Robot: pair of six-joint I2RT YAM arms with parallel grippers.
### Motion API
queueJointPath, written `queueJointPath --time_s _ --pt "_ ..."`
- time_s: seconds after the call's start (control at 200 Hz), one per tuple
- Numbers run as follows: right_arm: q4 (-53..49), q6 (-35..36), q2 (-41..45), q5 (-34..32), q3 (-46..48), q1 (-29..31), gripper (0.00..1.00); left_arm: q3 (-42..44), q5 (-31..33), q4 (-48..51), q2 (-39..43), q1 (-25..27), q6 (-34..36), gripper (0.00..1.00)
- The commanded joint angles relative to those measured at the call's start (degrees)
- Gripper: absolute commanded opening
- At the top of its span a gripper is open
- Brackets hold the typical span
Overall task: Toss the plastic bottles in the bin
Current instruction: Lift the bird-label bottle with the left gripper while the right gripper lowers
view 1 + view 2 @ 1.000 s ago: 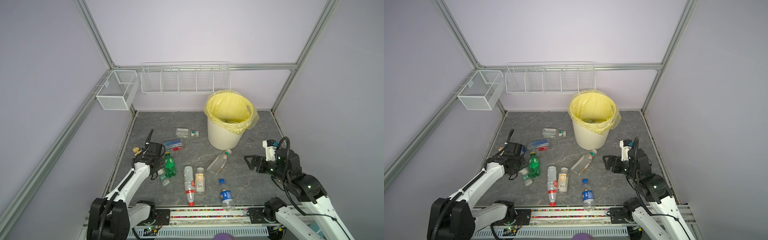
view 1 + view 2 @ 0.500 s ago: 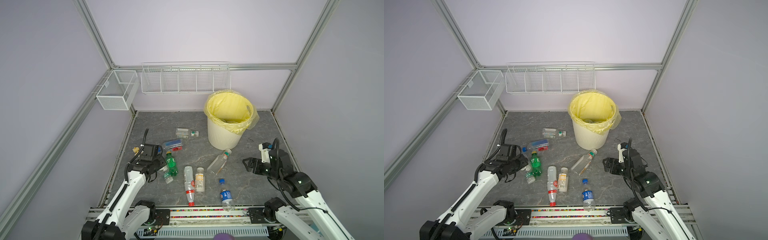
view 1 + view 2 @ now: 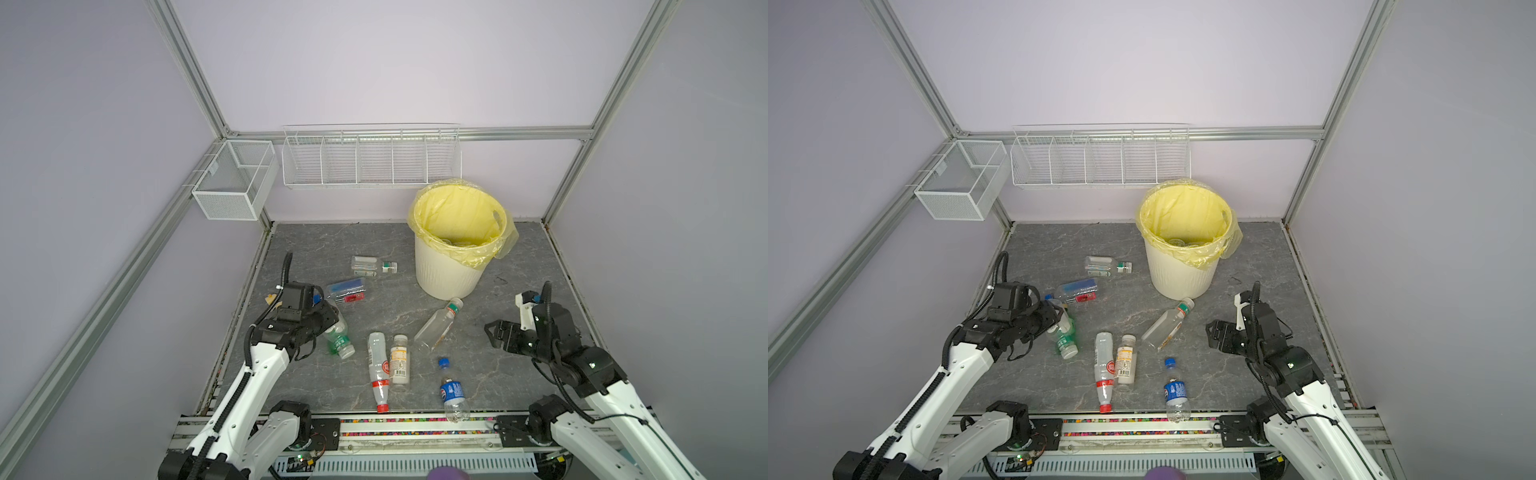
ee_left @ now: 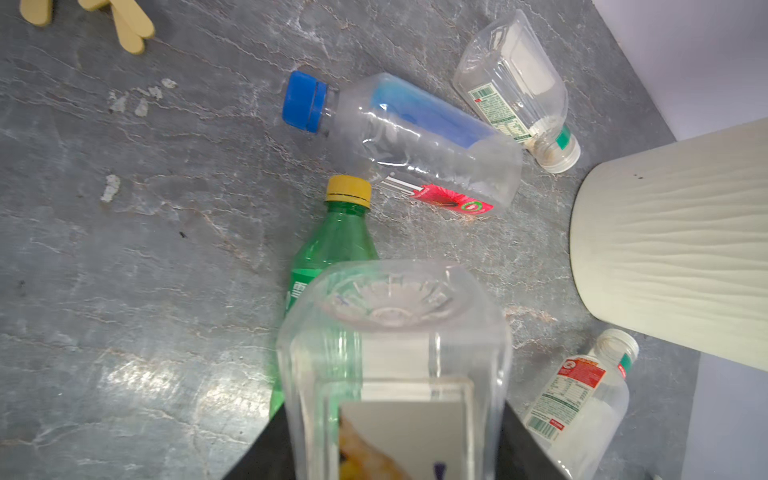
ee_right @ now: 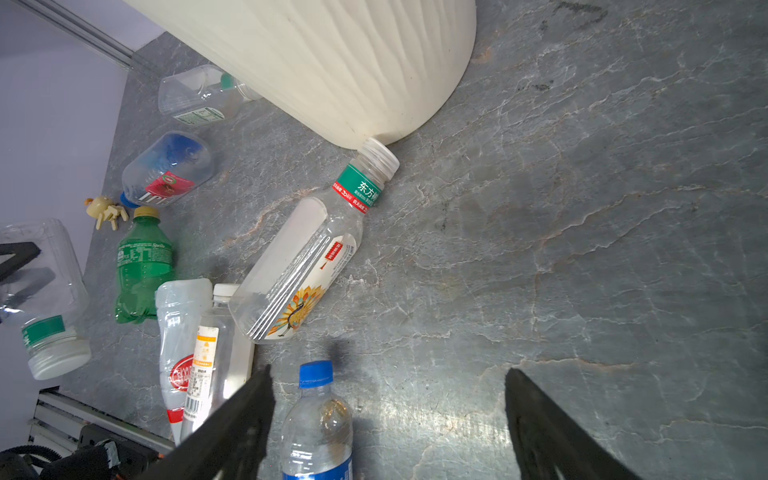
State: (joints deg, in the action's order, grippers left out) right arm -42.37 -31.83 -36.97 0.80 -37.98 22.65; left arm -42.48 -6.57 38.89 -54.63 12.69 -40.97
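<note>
Standing at back, right of middle: cream ribbed, yellow-lined bin (image 3: 446, 274). Clamping a clear squarish bottle (image 4: 395, 353), green-banded, above the green bottle (image 4: 328, 249) near the left edge, base pointing away from the wrist, long axis likewise: left gripper (image 3: 1059, 322). Gaping empty: right gripper (image 5: 388, 372).

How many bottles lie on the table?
7: back bottle, blue-labelled bottle, green bottle, red-labelled bottle, orange-labelled bottle, clear bottle by the bin, front bottle. The bin may hide more.

Clear bottle (image 4: 390, 332) cut off at frame edge, bin (image 3: 446, 270) contents too indistinct to tell
</note>
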Motion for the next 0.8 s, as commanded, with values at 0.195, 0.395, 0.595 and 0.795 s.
queueJointPath --time_s 0.195,0.395,0.595,0.795 --pt "4.5 -1.9 -2.4 0.7 2.7 0.4 0.88 -4.8 -7.0 -2.2 -1.5 -0.3 -1.4 0.47" --pt "5.6 -2.3 -4.6 -0.1 3.8 0.5 0.88 -6.8 -10.0 -3.5 -1.5 -0.2 -3.1 0.47" --pt "7.4 -3.6 -6.2 -0.1 5.5 0.5 0.88 -7.7 -12.7 -8.1 -1.2 0.3 -7.1 0.46" --pt "7.4 -3.6 -6.4 -1.1 4.9 0.6 0.88 -13.6 -13.3 -8.9 -4.1 3.0 -8.5 0.46"
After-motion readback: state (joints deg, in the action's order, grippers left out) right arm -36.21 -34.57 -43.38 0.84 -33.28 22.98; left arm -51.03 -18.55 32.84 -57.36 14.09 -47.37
